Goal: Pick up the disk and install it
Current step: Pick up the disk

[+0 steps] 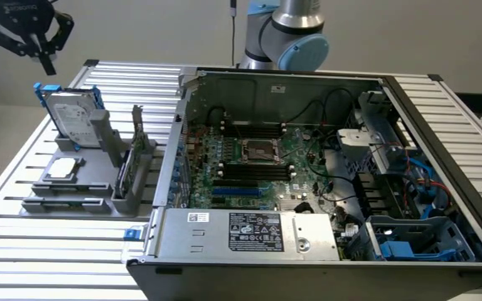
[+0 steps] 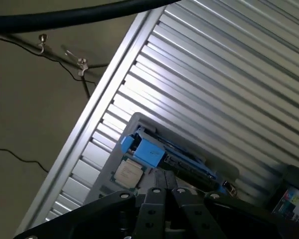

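The disk (image 1: 70,119), a silver drive in a blue carrier, stands upright on its edge in the grey holder (image 1: 73,200) at the exterior view's left. My gripper (image 1: 47,63) hangs in the air well above it and slightly towards the exterior view's left. Its fingers are shut together with nothing between them. In the wrist view the disk (image 2: 149,151) appears from above as a blue-edged strip in the holder, just beyond my shut fingertips (image 2: 165,183).
The grey holder also carries a small square processor chip (image 1: 63,168) and a thin upright circuit card (image 1: 132,157). An open computer case (image 1: 308,81) lies on the slatted table (image 1: 40,251), with a blue-lined bay (image 1: 408,248) at its near corner. The arm's base (image 1: 287,37) stands behind the case.
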`<move>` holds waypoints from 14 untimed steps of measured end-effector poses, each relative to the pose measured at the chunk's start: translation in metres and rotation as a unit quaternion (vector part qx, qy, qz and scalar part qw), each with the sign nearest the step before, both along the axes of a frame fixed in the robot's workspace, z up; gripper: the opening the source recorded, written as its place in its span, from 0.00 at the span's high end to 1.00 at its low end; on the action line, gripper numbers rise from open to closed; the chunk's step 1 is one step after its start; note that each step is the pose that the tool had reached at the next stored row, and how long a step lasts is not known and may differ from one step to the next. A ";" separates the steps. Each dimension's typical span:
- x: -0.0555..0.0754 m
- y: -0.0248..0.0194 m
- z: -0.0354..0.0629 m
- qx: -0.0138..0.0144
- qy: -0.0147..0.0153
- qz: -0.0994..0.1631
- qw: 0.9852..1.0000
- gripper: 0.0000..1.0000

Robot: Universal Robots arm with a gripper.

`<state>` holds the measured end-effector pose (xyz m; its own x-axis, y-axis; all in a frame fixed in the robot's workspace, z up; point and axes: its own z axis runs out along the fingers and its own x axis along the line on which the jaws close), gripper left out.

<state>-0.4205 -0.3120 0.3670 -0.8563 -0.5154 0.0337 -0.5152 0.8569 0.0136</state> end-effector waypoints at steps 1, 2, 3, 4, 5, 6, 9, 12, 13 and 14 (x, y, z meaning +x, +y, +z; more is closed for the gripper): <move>0.000 0.0000 -0.0002 0.000 0.000 0.009 1.000 0.89; 0.000 0.0000 -0.0005 0.000 0.000 0.018 1.000 0.89; 0.000 0.0000 -0.0007 0.000 0.000 0.027 1.000 0.89; 0.000 0.0000 -0.0009 0.000 0.000 0.036 0.999 0.89; 0.000 0.0000 -0.0012 0.000 0.000 0.045 0.999 0.89; 0.000 0.0000 -0.0013 0.000 0.000 0.054 0.999 0.89; 0.000 0.0000 -0.0016 0.000 0.000 0.081 0.997 0.89; 0.000 0.0000 -0.0018 0.000 0.000 0.109 0.994 0.89; 0.000 0.0000 -0.0019 -0.001 0.000 0.118 0.993 0.89; 0.000 0.0001 -0.0019 -0.001 0.000 0.127 0.992 0.89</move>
